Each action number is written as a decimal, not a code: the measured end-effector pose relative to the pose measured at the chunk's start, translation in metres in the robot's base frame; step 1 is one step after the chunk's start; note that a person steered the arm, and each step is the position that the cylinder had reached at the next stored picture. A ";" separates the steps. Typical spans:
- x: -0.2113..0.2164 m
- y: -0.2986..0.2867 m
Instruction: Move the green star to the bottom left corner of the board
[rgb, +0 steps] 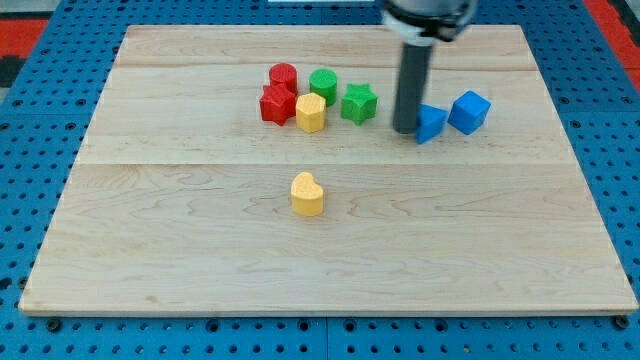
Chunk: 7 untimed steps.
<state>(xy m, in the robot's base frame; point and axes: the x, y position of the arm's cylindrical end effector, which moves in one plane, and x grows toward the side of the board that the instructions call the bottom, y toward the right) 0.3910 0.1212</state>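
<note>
Green star (358, 102): sitting in the table's (200, 250) upper middle, just to the view's left of my tip (405, 130), apart from it.
My tip: resting on the table, touching or almost touching the blue block (431, 122) on the view's right; holding nothing, being a bare rod.
Neighbours: green cylinder (323, 83), yellow block (311, 113), 2 red blocks (279, 95) clustering at the star's left.
Writing: nothing readable showing.

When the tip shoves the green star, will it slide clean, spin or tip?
The green star looks squat and flat-based, so it will probably slide on the smooth wooden board, not tip. Its points suggest an off-centre push would likely spin it. My tip is to its right; the yellow block sits close left, so leftward pushing may jam.
</note>
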 end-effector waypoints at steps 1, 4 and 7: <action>0.011 0.019; 0.017 -0.086; 0.066 -0.005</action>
<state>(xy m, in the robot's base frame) 0.4571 0.1163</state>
